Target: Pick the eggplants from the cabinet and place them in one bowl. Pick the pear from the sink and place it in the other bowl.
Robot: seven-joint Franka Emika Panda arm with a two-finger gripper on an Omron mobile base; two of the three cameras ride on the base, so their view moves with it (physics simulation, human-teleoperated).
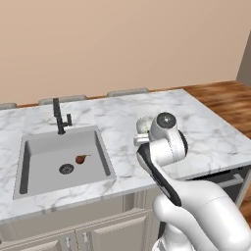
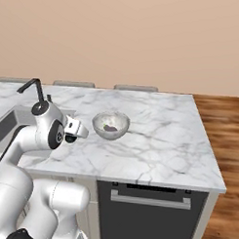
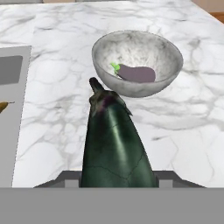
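Observation:
My gripper (image 3: 117, 178) is shut on a dark green-black eggplant (image 3: 113, 144) that points stem-first at a grey marbled bowl (image 3: 131, 89) just ahead on the counter. A smaller purple eggplant (image 3: 138, 73) lies inside that bowl. From the right base view the hand (image 2: 77, 127) hovers just left of the bowl (image 2: 122, 125), which holds the eggplant (image 2: 110, 127). A small brown pear (image 1: 80, 159) lies on the sink floor next to the drain, well left of the arm. The other bowl is out of view.
The sink (image 1: 49, 152) is sunk into the marble counter (image 1: 211, 132), with a black faucet (image 1: 60, 116) behind it. A dishwasher front (image 2: 152, 210) sits under the counter at the right. Wooden floor lies beyond the counter's right end.

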